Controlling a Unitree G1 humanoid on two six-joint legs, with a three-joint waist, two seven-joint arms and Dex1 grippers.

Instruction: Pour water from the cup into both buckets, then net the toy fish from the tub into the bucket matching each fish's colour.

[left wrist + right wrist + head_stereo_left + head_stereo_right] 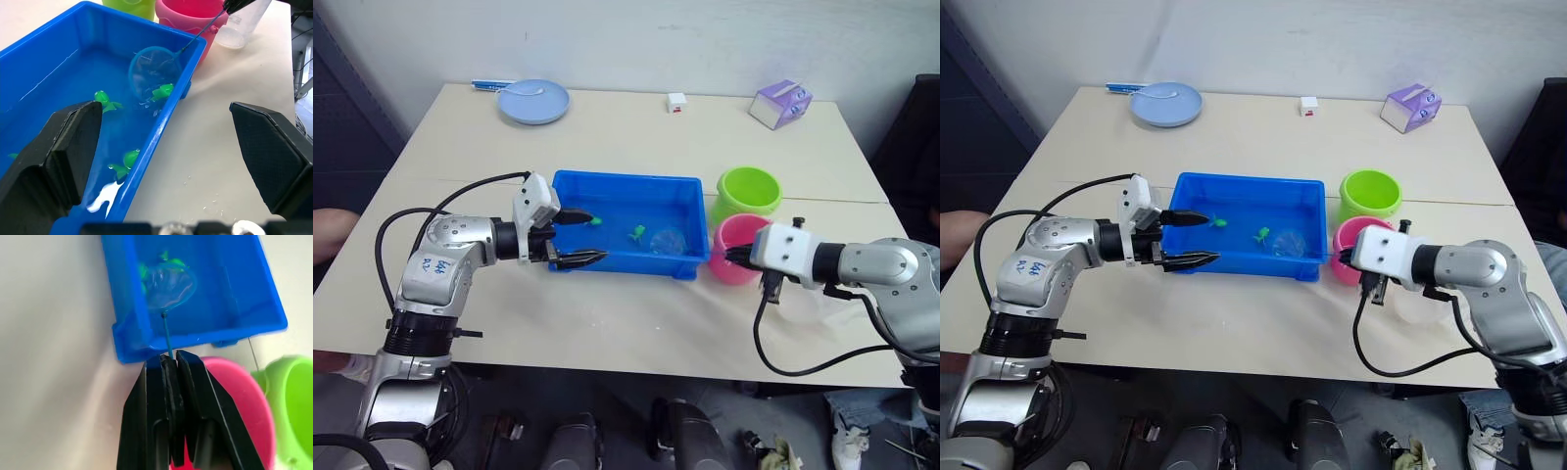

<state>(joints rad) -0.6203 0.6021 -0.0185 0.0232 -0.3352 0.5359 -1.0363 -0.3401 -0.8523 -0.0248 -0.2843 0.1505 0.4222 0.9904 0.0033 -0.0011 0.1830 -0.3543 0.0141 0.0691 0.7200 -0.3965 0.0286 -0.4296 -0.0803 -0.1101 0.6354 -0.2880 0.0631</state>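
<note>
The right gripper [168,364], jaws pressed together on the thin handle of a small round blue-rimmed net [152,73], is reaching over the pink round plastic bucket [736,247]; the net hoop is lying inside the shallow rectangular bright blue plastic tub [625,186], partly covering a tiny green plastic fish [163,90]. The left gripper [578,238], jaws spread wide, is straddling the tub's near long wall. Other green fish [104,100] are floating nearby, one cut off at the frame edge. The lime green round bucket [748,189] is standing just behind the pink one; the clear plastic jug [242,24] is largely hidden beside it.
</note>
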